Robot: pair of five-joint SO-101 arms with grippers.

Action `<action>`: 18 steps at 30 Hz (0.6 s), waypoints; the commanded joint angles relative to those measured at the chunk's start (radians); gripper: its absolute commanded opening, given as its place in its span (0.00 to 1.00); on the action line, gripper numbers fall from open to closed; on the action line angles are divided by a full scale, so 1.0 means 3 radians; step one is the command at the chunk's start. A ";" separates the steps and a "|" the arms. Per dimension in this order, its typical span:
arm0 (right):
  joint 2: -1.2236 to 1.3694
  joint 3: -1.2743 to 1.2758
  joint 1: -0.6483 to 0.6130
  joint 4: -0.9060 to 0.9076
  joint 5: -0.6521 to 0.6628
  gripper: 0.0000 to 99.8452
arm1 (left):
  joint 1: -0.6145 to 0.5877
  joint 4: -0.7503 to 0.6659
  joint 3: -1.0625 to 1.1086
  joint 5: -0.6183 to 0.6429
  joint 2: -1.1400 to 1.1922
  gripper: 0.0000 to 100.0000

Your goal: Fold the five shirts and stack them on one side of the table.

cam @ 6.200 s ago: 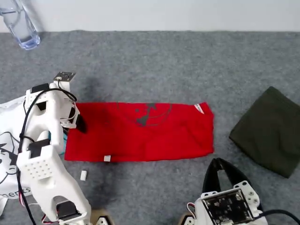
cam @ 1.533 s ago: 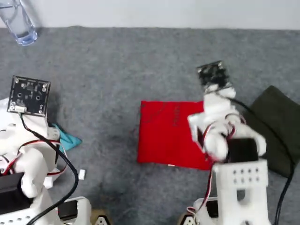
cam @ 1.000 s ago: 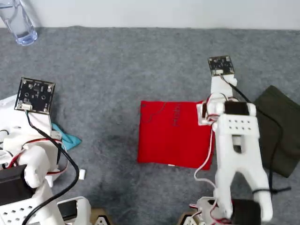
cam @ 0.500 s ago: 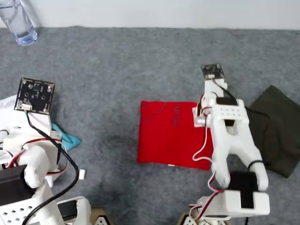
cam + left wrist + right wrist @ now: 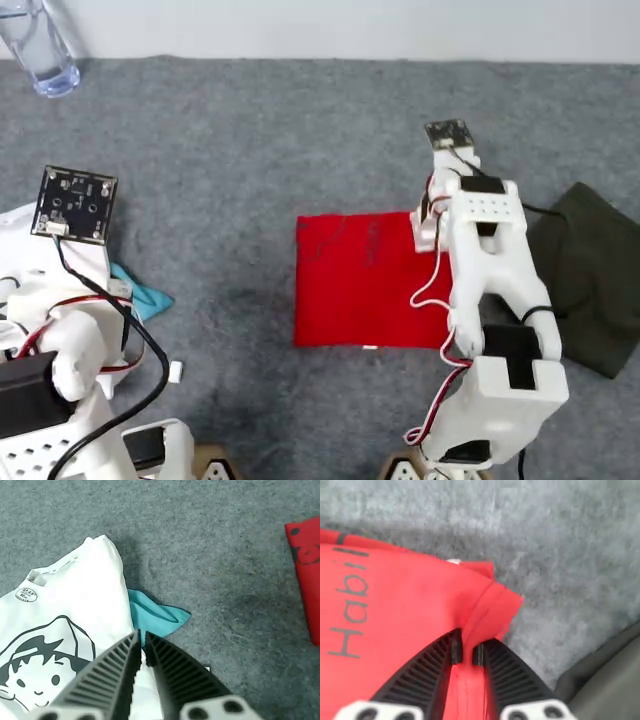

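A red shirt (image 5: 360,280), folded to a near square, lies at the middle of the grey table. My right gripper (image 5: 424,222) is at its far right corner. In the right wrist view the right gripper (image 5: 467,652) is shut on a raised fold of the red shirt (image 5: 385,615). My left gripper (image 5: 142,647) is shut with nothing in it, hanging above a white printed shirt (image 5: 60,610) and a teal shirt (image 5: 160,617). The left arm (image 5: 60,300) stands at the table's left side. A folded dark green shirt (image 5: 590,280) lies at the right.
A clear plastic bottle (image 5: 40,50) stands at the far left corner. A small white tag (image 5: 176,372) lies on the grey table (image 5: 250,150) near the left arm's base. The dark green shirt (image 5: 610,680) lies close beside the red one.
The long red shirt has been folded in half since the first frame, and the left arm has drawn back to the left. The right arm settled at the shirt's right edge, which shifted slightly.
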 commanded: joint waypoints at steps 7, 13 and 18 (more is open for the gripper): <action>-0.0023 -0.0384 0.0120 0.0166 0.0297 0.04 | -0.0015 0.0077 0.0003 -0.0020 -0.0020 0.01; -0.0238 -0.0527 0.0033 0.0836 0.0102 0.29 | -0.0015 0.0077 0.0028 -0.0020 -0.0020 0.01; -0.0601 -0.0511 -0.0253 0.1220 -0.0148 0.28 | -0.0015 0.0072 0.0105 -0.0020 -0.0020 0.01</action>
